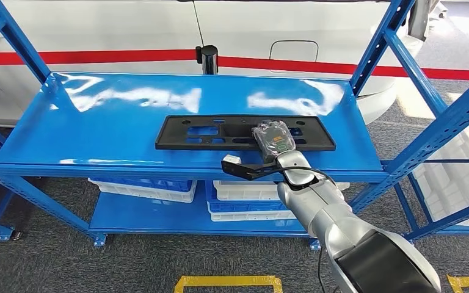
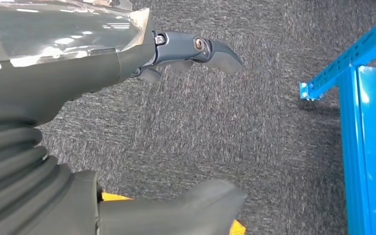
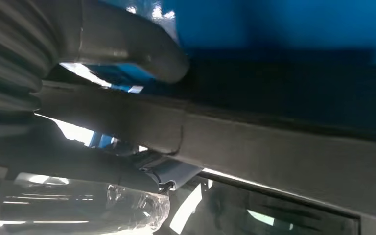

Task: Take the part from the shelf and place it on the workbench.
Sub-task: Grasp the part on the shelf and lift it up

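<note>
**Right robot hand at the part on the shelf**

The left robot hand [image 2: 127, 112] hangs over grey carpet beside the blue shelf [image 1: 98, 131], its fingers apart and holding nothing. On the shelf's top board lies the part [image 1: 183, 133], a long black flat panel with cut-outs, near the front edge. The right robot hand [image 1: 273, 140] sits on the panel's right half; the right wrist view shows its thumb against the panel, but whether the fingers have closed on it I cannot tell. The step appears to be the grasp. Next it likely calls for a firm pinch on the front edge, then lifting level and drawing back clear of the uprights.
</note>
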Available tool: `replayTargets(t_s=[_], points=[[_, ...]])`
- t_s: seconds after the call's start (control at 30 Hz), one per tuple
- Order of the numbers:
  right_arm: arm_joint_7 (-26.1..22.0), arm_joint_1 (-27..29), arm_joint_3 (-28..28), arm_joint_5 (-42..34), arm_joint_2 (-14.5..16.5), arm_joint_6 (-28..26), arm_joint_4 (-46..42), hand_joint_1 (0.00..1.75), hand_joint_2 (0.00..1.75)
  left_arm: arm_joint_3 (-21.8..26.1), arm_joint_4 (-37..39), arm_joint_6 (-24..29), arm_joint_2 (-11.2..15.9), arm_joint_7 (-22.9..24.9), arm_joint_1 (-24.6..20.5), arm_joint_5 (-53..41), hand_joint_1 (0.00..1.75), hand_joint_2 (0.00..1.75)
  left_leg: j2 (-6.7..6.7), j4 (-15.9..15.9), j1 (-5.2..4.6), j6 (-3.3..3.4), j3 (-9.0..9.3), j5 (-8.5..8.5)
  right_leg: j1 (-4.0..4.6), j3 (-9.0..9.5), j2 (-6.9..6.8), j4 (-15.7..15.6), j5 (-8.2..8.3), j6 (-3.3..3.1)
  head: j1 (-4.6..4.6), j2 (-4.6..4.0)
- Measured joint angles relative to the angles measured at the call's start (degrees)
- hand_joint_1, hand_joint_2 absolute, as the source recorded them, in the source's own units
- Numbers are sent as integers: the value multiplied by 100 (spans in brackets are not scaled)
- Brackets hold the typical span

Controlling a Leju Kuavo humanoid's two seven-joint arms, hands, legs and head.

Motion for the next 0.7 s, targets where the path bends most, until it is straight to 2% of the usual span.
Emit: replayTargets(t_s=[0.03,0.23,0.53,0.7], points=[[-57,2,-21,3,-3,-33,1,170,175,0,-7,-25,-5,0,0,3,0,175,0,1,-3,9,0,-5,-1,2,0,-4,1,4,0,0],[-688,-133,-189,-139,21,-26,-35,169,175,0,-10,-107,-3,-1,-2,16,0,175,3,5,-21,24,-3,-14,-20,2,0,-9,-4,153,-2,0],[-2005,-793,-621,-780,30,339,-583,168,175,4,-6,-3,0,0,-1,41,0,175,6,-2,-9,22,-4,-12,0,-26,1,21,-6,155,-4,0],[-2172,-1385,-795,-1258,-166,976,-1497,169,175,32,-7,45,2,0,2,92,0,175,7,-3,2,21,-4,-12,0,-29,0,24,-18,160,-4,0]])
